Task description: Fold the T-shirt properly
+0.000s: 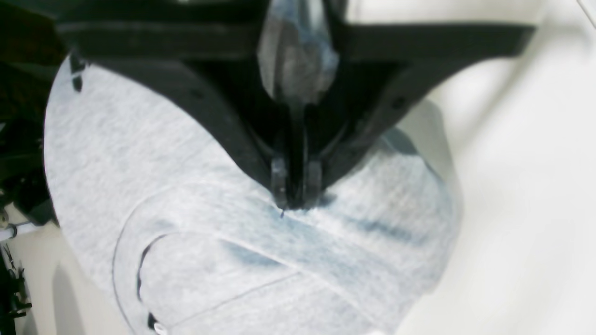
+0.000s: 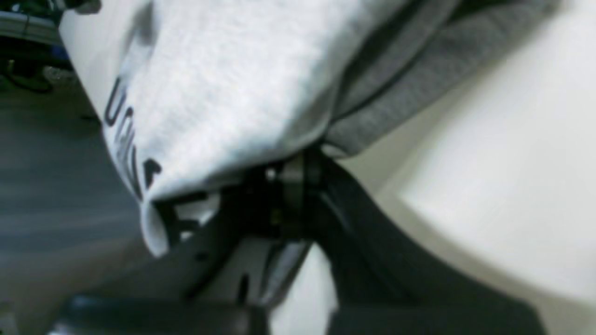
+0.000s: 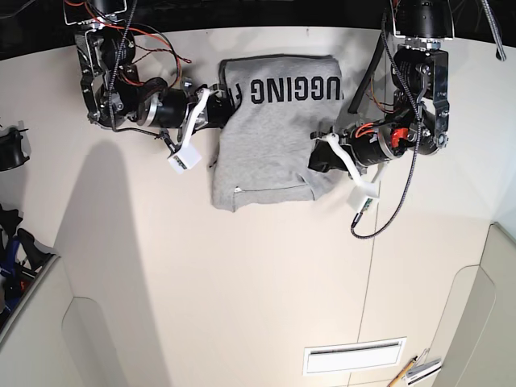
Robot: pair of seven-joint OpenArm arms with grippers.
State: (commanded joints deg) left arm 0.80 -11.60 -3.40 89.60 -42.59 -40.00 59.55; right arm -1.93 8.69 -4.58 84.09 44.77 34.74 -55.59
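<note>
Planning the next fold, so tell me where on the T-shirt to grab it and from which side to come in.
Grip the T-shirt at its two side edges, near the lettered end, each gripper coming in from its own side. The shirt lies flat with that end at the table's far edge, so the sides are the free edges. The left gripper and right gripper are already pinched on it there.
</note>
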